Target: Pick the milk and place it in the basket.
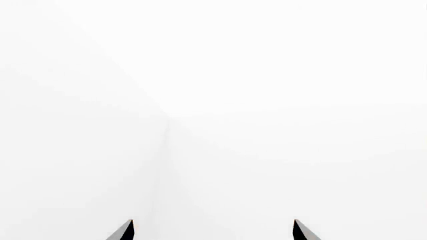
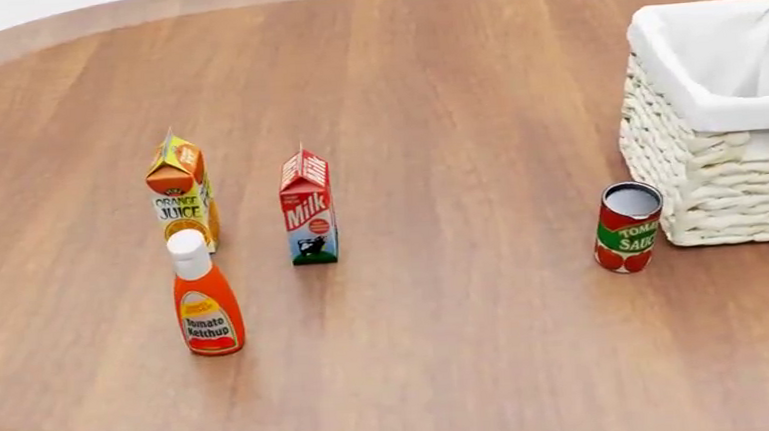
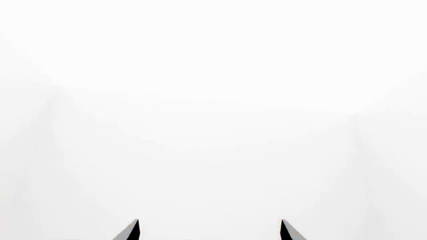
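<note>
The round wooden tabletop (image 2: 459, 121) carries everything, and neither arm shows over it in the head view, so places relative to a pincer cannot be given; both pincers look to be parked well away from the things.

The basket (image 2: 703, 186), largest of the objects, sits at the robot's right edge of the tabletop, its white liner folded over the rim and nothing visible inside. The ketchup bottle (image 2: 205, 299) stands nearest the robot on the left, the orange juice carton (image 2: 180, 193) just behind it. The milk (image 2: 308, 210) stands upright beside the juice, well apart from the basket. A tomato sauce can (image 2: 628, 227) stands just in front of the basket's near corner.

As I judge it, nothing of the task is done: the milk is untouched, and reach, grasp, carry and release all remain.

The left pincer (image 1: 213, 231) shows only two dark fingertips set wide apart against blank white, holding nothing. The right pincer (image 3: 210, 231) looks the same: wide, empty, touching nothing.
</note>
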